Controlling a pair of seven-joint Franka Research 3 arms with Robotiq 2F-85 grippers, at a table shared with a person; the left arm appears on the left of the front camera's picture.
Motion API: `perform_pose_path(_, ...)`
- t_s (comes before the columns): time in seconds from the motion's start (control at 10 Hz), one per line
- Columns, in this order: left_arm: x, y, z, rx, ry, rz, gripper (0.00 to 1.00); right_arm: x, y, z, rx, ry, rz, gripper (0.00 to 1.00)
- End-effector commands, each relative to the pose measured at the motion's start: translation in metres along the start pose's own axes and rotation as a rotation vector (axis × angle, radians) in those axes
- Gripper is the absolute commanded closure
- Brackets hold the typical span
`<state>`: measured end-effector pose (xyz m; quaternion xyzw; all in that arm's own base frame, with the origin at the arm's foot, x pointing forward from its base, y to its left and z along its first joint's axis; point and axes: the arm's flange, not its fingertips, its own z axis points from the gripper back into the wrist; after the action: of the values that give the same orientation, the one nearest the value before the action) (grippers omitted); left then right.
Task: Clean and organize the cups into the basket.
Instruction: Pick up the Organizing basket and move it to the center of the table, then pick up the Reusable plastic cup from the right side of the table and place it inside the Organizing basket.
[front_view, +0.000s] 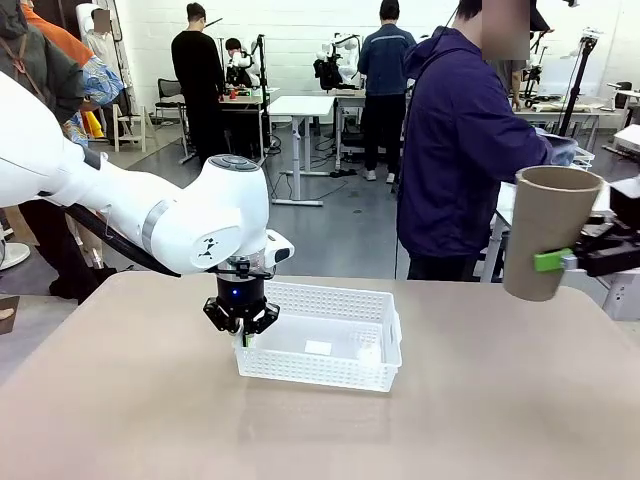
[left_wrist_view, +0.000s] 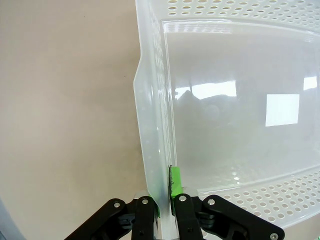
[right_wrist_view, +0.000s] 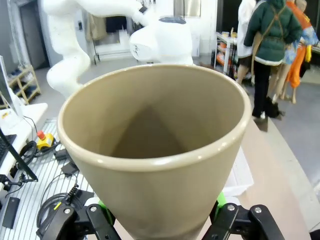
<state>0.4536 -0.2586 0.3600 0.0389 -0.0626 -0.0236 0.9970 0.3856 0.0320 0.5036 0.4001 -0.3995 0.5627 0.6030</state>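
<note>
- The left jaws are clamped narrow on the left short wall of the basket (front_view: 322, 372). They come straight down on its rim, with one finger inside the wall and one outside, and the basket rests on the bench (front_view: 500, 410).
- The right jaws stand wide around a beige cup (front_view: 545, 232), with a green pad (front_view: 550, 261) pressed on its lower half. They hold it in the air, well clear of the bench.
- The cup's long axis stands near upright with a slight lean. Its mouth is up and its narrow foot is below the right jaws.
- The relation that matters for the next move: the basket's open top lies below the right jaws and well off toward the left jaws. My judgement is that the cup must travel across and down, foot first.
- The right jaws already carry the cup, and the left jaws look placed to steady the basket.
- Count: one cup, beige; one basket, with no cup in it; several people (front_view: 455, 150) beyond the basket.
</note>
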Motion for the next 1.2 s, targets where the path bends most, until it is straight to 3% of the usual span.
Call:
perform_pose_path(0.0,0.000,-0.004,0.000,0.007,0.005,-0.005,1.00,0.068,-0.016,-0.052,-0.032,0.257,-0.080,0.18)
perform_pose_path(0.1,0.000,-0.004,0.000,0.007,0.005,-0.005,1.00,0.094,-0.029,-0.080,-0.061,0.380,-0.083,0.18)
perform_pose_path(0.3,0.000,-0.004,0.000,0.007,0.005,-0.005,1.00,0.120,-0.060,-0.141,-0.053,0.505,-0.122,0.18)
perform_pose_path(0.6,0.000,-0.004,0.000,0.007,0.005,-0.005,1.00,0.113,-0.076,-0.210,-0.095,0.687,-0.093,0.18)
perform_pose_path(0.8,0.000,-0.004,0.000,0.007,0.005,-0.005,1.00,0.084,-0.081,-0.229,-0.054,0.731,-0.069,0.18)
perform_pose_path(1.0,0.000,-0.004,0.000,0.007,0.005,-0.005,1.00,0.063,-0.079,-0.232,0.020,0.705,-0.030,0.18)
perform_pose_path(1.1,0.000,-0.004,0.000,0.007,0.005,-0.005,1.00,0.071,-0.080,-0.237,-0.035,0.728,-0.073,0.18)
